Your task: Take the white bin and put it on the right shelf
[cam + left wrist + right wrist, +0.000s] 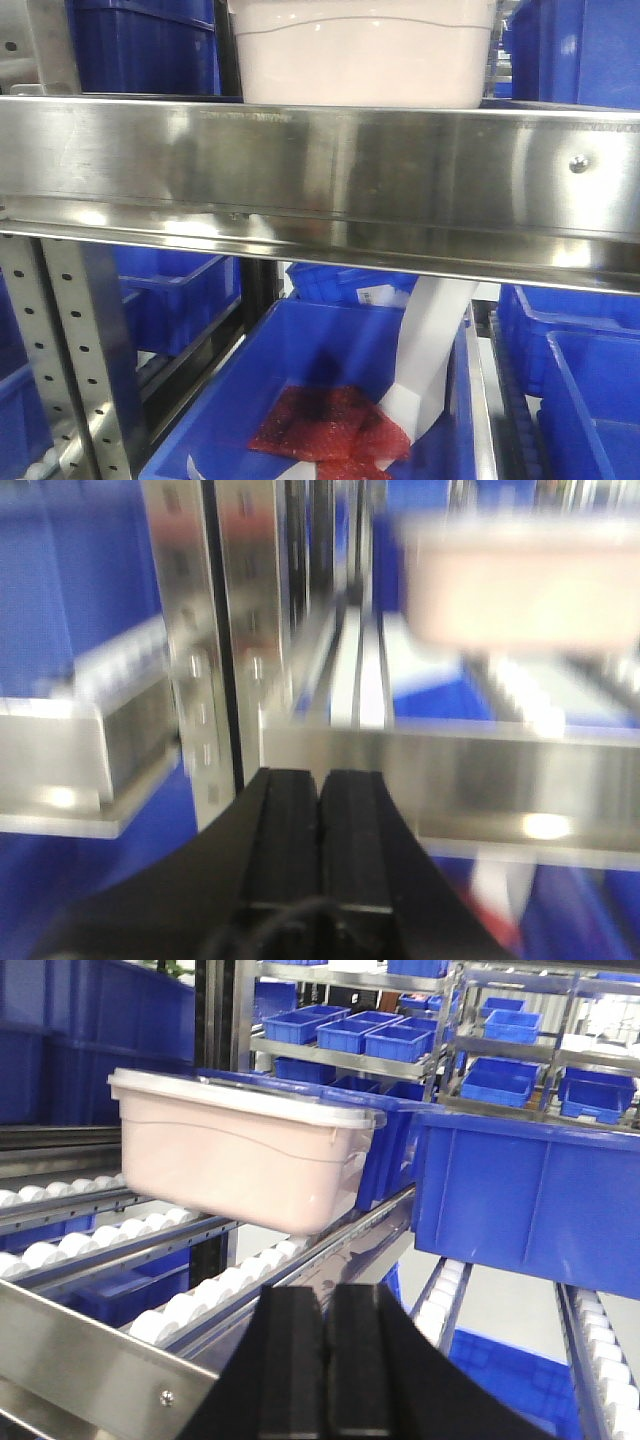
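The white bin (pixel 362 52), pale pinkish-white with a wavy line below its rim, stands on the right shelf behind the wide shiny steel front rail (pixel 320 180). In the right wrist view the white bin (pixel 235 1160) rests on white rollers, lid on, a little beyond my right gripper (pixel 326 1305). That gripper is shut and empty, in front of the rail (pixel 80 1355). My left gripper (pixel 322 785) is shut and empty, in front of the rail (pixel 450 780); the bin (pixel 520 585) shows blurred at the upper right.
Blue open bins flank the white bin (pixel 140 45) (pixel 530 1195). A lower blue bin (pixel 330 390) holds red packets and white paper. Perforated grey uprights (pixel 70 350) stand at the left. White rollers (pixel 190 1305) line the shelf lanes. More racks with blue bins stand behind.
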`<control>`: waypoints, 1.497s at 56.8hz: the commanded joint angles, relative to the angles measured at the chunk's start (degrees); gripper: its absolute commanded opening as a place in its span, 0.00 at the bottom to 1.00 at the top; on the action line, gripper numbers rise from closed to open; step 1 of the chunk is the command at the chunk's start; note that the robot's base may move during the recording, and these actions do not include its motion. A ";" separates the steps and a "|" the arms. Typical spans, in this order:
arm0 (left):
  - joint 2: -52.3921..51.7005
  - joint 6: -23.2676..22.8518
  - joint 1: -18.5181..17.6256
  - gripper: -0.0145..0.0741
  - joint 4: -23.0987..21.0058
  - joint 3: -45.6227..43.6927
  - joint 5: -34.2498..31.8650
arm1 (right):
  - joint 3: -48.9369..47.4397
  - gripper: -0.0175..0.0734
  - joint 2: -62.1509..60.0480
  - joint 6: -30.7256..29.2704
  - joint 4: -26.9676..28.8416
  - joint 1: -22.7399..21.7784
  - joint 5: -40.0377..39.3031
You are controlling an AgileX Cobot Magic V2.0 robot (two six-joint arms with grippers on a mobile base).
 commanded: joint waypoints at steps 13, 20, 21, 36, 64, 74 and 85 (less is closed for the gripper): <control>-2.16 0.01 -0.48 0.03 -3.16 1.28 -5.89 | -1.35 0.27 0.80 -0.03 1.68 -0.23 -3.55; -2.16 0.01 -0.48 0.03 -3.16 1.89 -5.89 | -1.35 0.27 0.80 -0.03 1.68 -0.23 -3.55; -2.16 0.01 -0.48 0.03 -3.16 1.88 -5.89 | -1.35 0.27 0.80 -0.03 1.68 -0.23 -3.55; -2.16 0.01 -0.48 0.03 -2.22 2.61 -4.19 | -1.35 0.27 0.80 -0.03 1.68 -0.23 -3.55; -2.48 -0.61 -3.65 0.03 -0.63 25.88 -28.16 | -1.35 0.27 0.80 -0.03 1.68 -0.23 -3.61; -2.48 -0.61 0.18 0.03 -0.77 28.53 -30.42 | -1.35 0.27 0.80 -0.03 1.68 -0.23 -3.61; -2.48 -0.61 0.91 0.03 -0.77 28.53 -30.40 | -1.35 0.27 0.80 -0.03 1.68 -0.23 -3.61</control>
